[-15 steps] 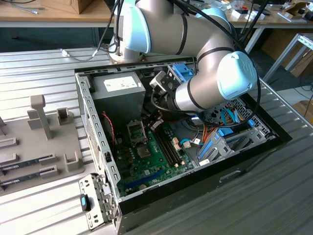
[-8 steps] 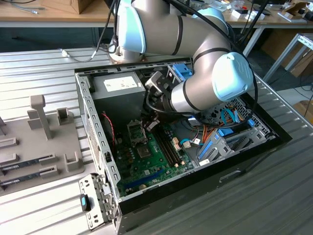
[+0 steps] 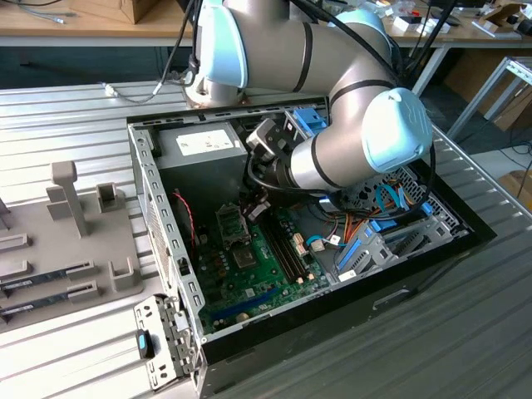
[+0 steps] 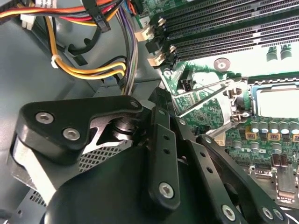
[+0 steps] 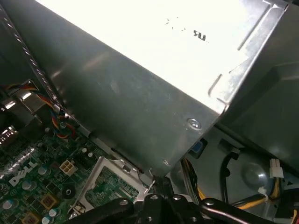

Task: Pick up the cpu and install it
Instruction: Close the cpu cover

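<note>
The arm reaches into the open computer case (image 3: pixel 166 241) that lies on the metal bench. Its wrist hangs low over the motherboard (image 3: pixel 266 274), close to the power supply (image 3: pixel 204 145) at the back of the case.

Gripper: In the exterior view the gripper (image 3: pixel 253 208) sits just above the CPU socket (image 3: pixel 233 223). In the second wrist view the black linkage of the gripper (image 4: pixel 187 154) is seen from behind, and the fingertips are in view. The jaws are closed and holding nothing.

Socket: In the second wrist view the socket frame (image 4: pixel 275 100) shows a pale, glare-washed square inside it, with the metal lid (image 4: pixel 205 95) and its lever raised beside it. In the first wrist view the hinged lid (image 5: pixel 110 182) stands tilted up from the board, just under the power supply wall (image 5: pixel 140 107).

Task item: I cannot identify the cpu with certainty. The pale square in the socket may be the chip's top plate or the bare contact field; glare hides the difference.

Progress, as a judgement: The socket is open and the gripper is at it, so the work stands at the seating stage. The lid is not yet closed and the lever is not latched. The grey fixture tray (image 3: pixel 58 241) beside the case, on the exterior view's left, carries no visible chip.
</note>
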